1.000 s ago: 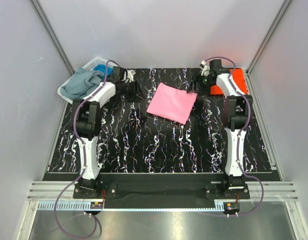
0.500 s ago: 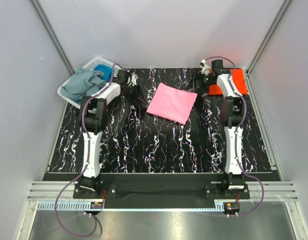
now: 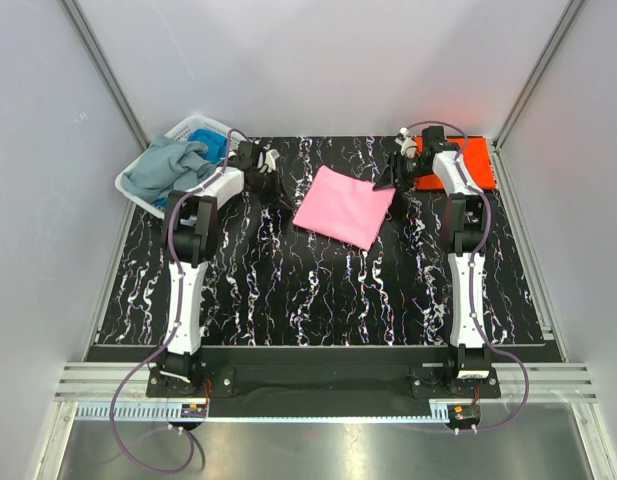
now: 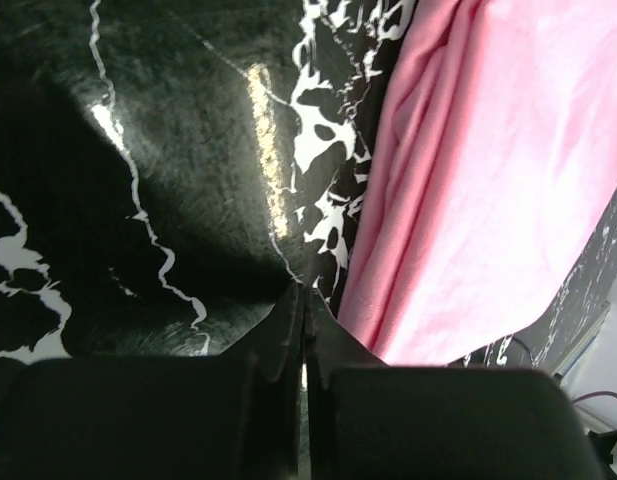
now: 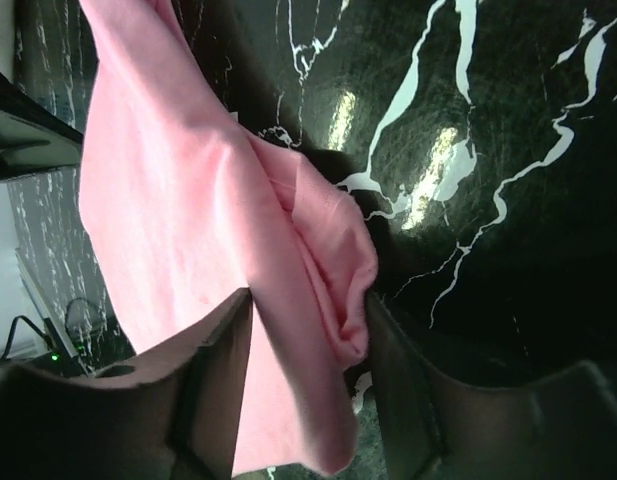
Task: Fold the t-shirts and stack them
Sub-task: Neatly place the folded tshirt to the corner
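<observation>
Pink t-shirt [image 3: 345, 206], folded, mid worktop toward far edge. Risk, by my reckoning: right gripper [image 5: 306, 305], fingers apart astride bunched right corner, may pinch only top layers and spill fold. Left gripper [image 4: 304, 300], pressed together on nothing, just beside shirt's left edge, lends no support. Beyond, orange-red t-shirt [image 3: 480, 168], far right corner.

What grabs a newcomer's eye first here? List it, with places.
The pink shirt, folded flat in the middle of the black marbled table, stands out most. The right end effector straddles its far right corner, and the left end effector is shut beside its left edge. Next come the orange-red shirt in the far right corner and the white basket at far left, holding grey-blue cloth.
</observation>
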Motion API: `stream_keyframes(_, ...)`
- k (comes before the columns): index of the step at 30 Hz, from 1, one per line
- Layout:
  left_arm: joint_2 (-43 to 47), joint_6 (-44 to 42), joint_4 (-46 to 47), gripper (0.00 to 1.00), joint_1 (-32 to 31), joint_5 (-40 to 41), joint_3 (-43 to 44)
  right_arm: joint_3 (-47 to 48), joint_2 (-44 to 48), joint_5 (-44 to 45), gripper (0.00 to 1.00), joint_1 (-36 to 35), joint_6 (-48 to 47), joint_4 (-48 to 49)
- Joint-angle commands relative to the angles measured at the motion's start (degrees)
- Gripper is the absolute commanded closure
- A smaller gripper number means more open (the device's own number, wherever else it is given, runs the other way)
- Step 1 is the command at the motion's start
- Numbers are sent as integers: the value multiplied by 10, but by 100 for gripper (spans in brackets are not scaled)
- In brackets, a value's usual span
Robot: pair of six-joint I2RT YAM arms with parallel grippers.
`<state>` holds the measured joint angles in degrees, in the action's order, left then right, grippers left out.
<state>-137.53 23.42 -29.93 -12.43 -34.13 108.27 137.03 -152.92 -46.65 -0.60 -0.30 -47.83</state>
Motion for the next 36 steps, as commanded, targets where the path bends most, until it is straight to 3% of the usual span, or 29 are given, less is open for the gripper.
stream_keyframes(1, -10, 2, 8, 100, -4, -3, 15, 20, -6, -19, 59, 2, -21, -24)
stream_keyframes(4, -6, 16, 13, 100, -5, -4, 1, 20, 5, -19, 81, 2, -36, -11)
stream_keyframes(5, -4, 21, 22, 100, -7, -6, -16, 16, 16, -23, 93, 2, -40, 8)
stream_keyframes(7, 11, 28, 23, 100, -15, 1, -45, 5, 28, -56, 100, 2, -45, 40)
stream_keyframes(10, 45, 36, 9, 100, -16, 34, -87, -4, 59, -68, 100, 3, -55, 44)
stream_keyframes(12, 84, 31, -10, 91, -13, 65, -101, -5, 80, -53, 100, 2, -64, 31)
stream_keyframes(15, 141, 15, -48, 67, -10, 121, -109, 5, 106, -21, 100, 2, -93, -12)
stream_keyframes(16, 156, 15, -60, 64, -10, 143, -114, 6, 113, -11, 100, 2, -108, -29)
stream_keyframes(21, 267, 31, -23, 64, -17, 126, -191, 26, 149, 87, 100, 3, -160, -80)
stream_keyframes(26, 341, 37, 8, 64, -35, 58, -270, 57, 164, 203, 100, 2, -225, -128)
stream_keyframes(29, 365, 40, 24, 64, -48, 15, -296, 49, 180, 244, 100, 19, -252, -126)
stream_keyframes(36, 384, 11, 6, 64, -73, 0, -307, 79, 182, 334, 100, 38, -313, -116)
